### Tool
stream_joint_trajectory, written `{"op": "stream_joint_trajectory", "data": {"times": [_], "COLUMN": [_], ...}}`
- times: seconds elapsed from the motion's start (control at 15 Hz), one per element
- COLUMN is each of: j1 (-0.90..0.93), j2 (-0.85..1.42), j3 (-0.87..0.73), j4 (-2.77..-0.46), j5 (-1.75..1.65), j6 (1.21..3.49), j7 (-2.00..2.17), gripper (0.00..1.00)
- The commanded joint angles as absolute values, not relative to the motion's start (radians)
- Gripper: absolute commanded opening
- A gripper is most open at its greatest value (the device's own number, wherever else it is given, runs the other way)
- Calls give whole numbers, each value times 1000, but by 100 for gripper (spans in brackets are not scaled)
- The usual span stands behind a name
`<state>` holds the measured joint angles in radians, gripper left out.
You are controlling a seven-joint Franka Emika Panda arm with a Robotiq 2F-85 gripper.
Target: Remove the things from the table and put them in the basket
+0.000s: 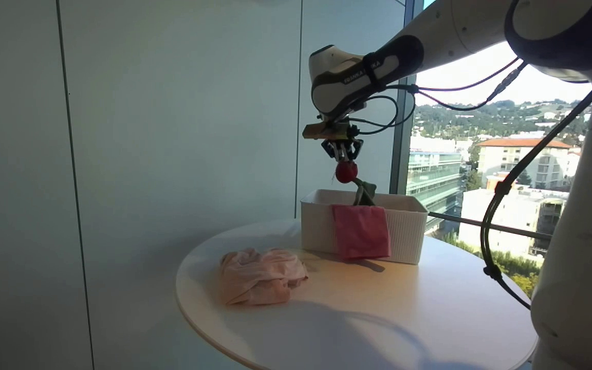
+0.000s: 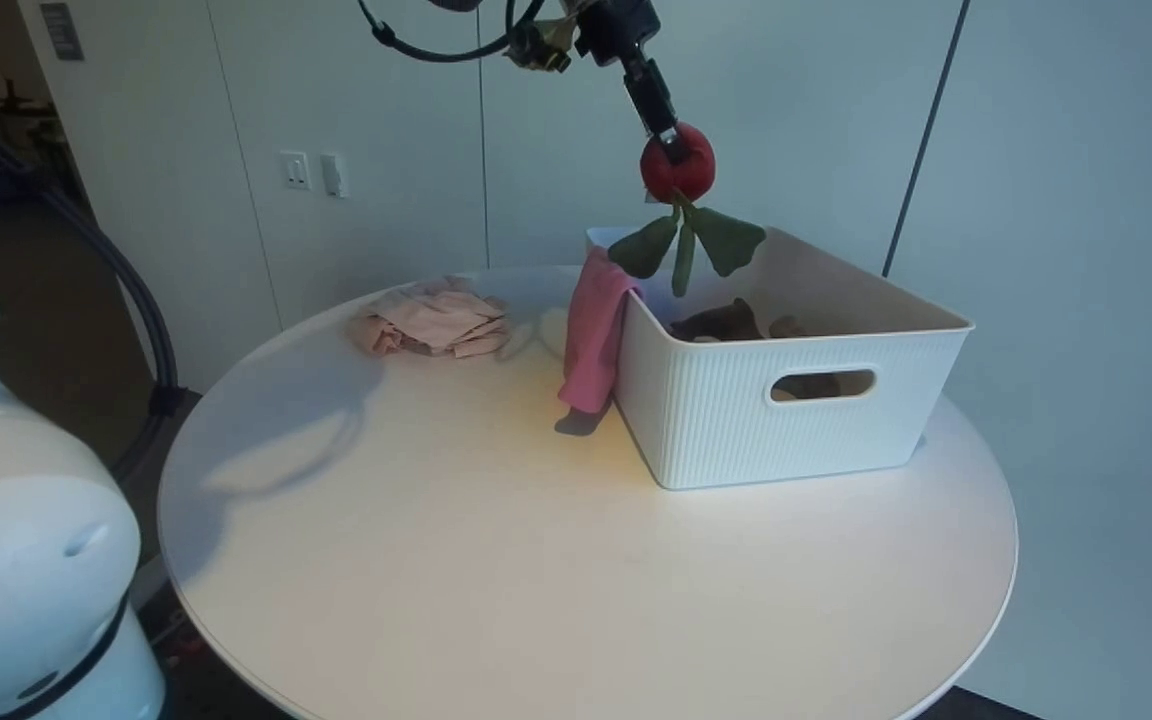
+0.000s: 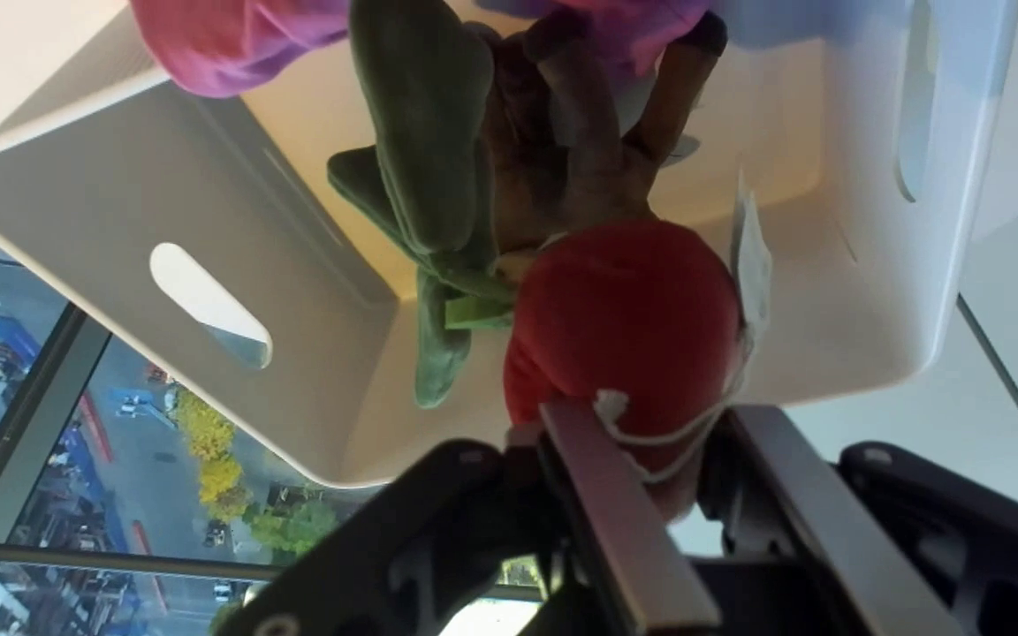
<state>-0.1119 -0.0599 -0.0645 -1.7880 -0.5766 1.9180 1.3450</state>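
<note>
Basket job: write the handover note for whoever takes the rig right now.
Hand: holding the red toy over the basket, its green leaves hanging below.
Pink cloth: draped over the basket's edge, hanging down outside.
Peach cloth: crumpled on the table.
Done: brown piece lies in the basket.
Left: release the red toy; peach cloth to go in; pink cloth probably wants tucking inside.

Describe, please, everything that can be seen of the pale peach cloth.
The pale peach cloth looks like thin, soft fabric. It lies crumpled in a low heap of creases and folds on the round white table, near the edge, beside the basket but apart from it. Only the table visibly touches it; its underside is hidden.
</note>
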Motion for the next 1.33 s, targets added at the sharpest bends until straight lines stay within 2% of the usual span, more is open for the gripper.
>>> {"op": "stream_joint_trajectory", "data": {"times": [0.0, 0.2, 0.4, 0.73, 1.13, 1.27], "j1": [-104, -86, -44, 38, 92, 99], "j2": [-61, -113, -182, -135, 34, 82], "j3": [-63, -44, 5, 97, 116, 121], "j4": [-1757, -1767, -1777, -1788, -1828, -1830], "j5": [-569, -581, -576, -431, -155, -18], "j6": [1943, 1972, 1979, 2060, 2287, 2295], "j7": [1361, 1334, 1257, 1183, 1013, 911], "gripper": [59, 83, 100, 100, 100, 100]}}
